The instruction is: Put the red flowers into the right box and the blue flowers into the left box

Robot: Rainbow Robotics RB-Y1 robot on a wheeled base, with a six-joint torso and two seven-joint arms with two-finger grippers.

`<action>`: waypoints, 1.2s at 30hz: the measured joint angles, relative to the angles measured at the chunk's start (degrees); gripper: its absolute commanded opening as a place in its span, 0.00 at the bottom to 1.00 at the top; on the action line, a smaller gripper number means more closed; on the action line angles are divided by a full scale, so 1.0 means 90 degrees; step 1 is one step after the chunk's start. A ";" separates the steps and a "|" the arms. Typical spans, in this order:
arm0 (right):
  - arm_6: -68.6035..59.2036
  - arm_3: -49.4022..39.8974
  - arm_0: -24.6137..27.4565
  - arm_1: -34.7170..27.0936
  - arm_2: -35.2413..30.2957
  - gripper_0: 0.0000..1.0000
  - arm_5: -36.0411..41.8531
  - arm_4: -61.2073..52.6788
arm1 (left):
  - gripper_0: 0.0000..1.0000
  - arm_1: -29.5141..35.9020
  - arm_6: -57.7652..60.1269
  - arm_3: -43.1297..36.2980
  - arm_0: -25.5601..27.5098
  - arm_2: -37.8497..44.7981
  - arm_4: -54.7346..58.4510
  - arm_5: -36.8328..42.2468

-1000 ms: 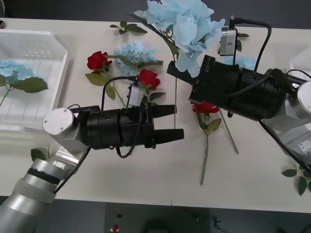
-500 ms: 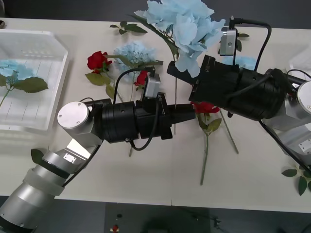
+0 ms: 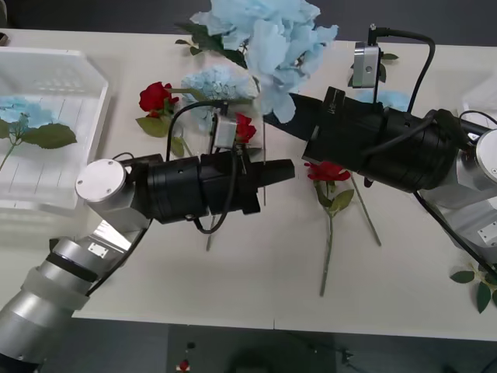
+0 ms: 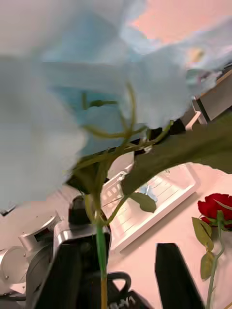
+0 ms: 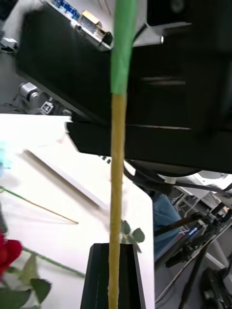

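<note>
While the big blue flower [image 3: 260,35] hangs above the middle of the bench [image 3: 233,264], we see its thin stem [image 5: 116,193] running down between both grippers. Our right gripper [image 3: 289,101] is opening its fingers, letting go of the stem just under the bloom. Our left gripper [image 3: 279,171] has its fingers pressed together on the stem lower down. Red roses [image 3: 155,96] lie on the bench, and the left box [image 3: 70,78] holds another blue flower [image 3: 19,109].

Legible markings, one entry: partial white lettering "-Y1" on my black arm housing [image 4: 113,301]; nothing else readable anywhere.
</note>
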 measured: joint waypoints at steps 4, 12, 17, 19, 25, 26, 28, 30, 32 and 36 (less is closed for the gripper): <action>-0.0026 0.0000 0.0000 0.0000 0.0000 1.00 -0.0002 0.0000 | 0.00 0.0279 0.0000 0.0000 0.0000 0.0381 0.0081 0.0106; -0.0029 0.0000 0.0000 -0.0002 0.0001 1.00 -0.0004 0.0000 | 0.00 0.0880 0.0187 -0.0001 0.0000 0.1946 -0.0309 0.1067; -0.0030 0.0000 0.0000 -0.0003 0.0001 1.00 -0.0006 0.0000 | 0.00 0.1366 0.2509 -0.0001 -0.0001 0.3230 -0.1132 0.1756; -0.0030 0.0000 0.0000 -0.0004 0.0001 1.00 -0.0006 0.0000 | 0.00 0.1637 0.3178 -0.0001 -0.0001 0.3683 -0.1761 0.2116; -0.0030 0.0001 0.0000 -0.0165 0.0003 1.00 -0.0102 0.0180 | 0.00 0.2407 0.3506 -0.0002 -0.0001 0.4931 -0.3543 0.3062; -0.0031 0.0001 0.0000 -0.0260 0.0003 1.00 -0.0152 0.0248 | 0.00 0.2486 0.3732 -0.0002 -0.0001 0.5141 -0.3819 0.3182; -0.0043 0.0001 0.0000 -0.0526 0.0003 1.00 -0.0179 0.0492 | 0.00 0.2622 0.4139 -0.0002 -0.0001 0.5597 -0.4427 0.3314; -0.0118 0.0001 0.0000 -0.0863 0.0004 1.00 -0.0176 0.0831 | 0.00 0.2723 0.4205 -0.0002 -0.0001 0.5977 -0.5045 0.3334; -0.0389 0.0012 0.0000 -0.1233 0.0020 1.00 -0.0175 0.1111 | 0.00 0.2830 0.4205 0.0004 -0.0001 0.6249 -0.5574 0.3329; -0.1463 0.0337 -0.0146 -0.1984 0.0373 1.00 -0.0175 0.1223 | 0.00 0.3024 0.4205 0.0249 -0.0001 0.6469 -0.6141 0.3051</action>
